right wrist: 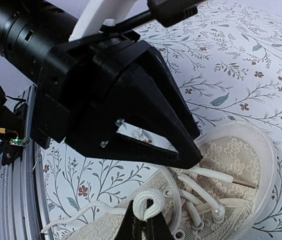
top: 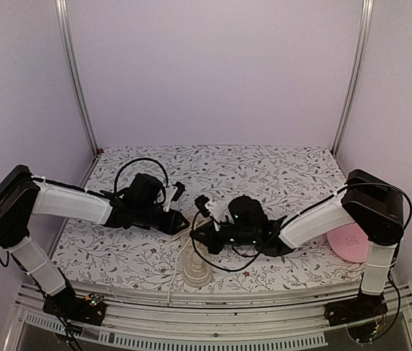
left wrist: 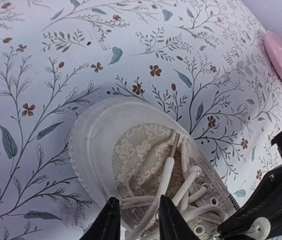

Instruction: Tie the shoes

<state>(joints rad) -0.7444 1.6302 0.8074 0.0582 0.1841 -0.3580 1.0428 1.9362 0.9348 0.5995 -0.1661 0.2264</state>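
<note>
Pinching at the laces by the desk's near edge

The right gripper (right wrist: 142, 218) had its fingers pressed together on a lace loop (right wrist: 148, 204), and the white loop stood up just above the tips. The left gripper (left wrist: 138, 202) had its tips close together with a lace (left wrist: 162, 182) running between them. From where I stood I could not tell whether that lace was truly clamped or only straddled. The two tools nearly met nose to nose, both low over the lacing of the sneaker (top: 196, 272).

That cream shoe, lace-patterned on top with a pale rubber toe cap, sat flat on the floral cloth (top: 264, 168). It was close to the near edge of the desk, about midway along it. One loose end (right wrist: 66, 220) trailed off the shoe onto the cloth. A pink plate (top: 350, 243) lay well apart from the shoe, toward the near right corner.
</note>
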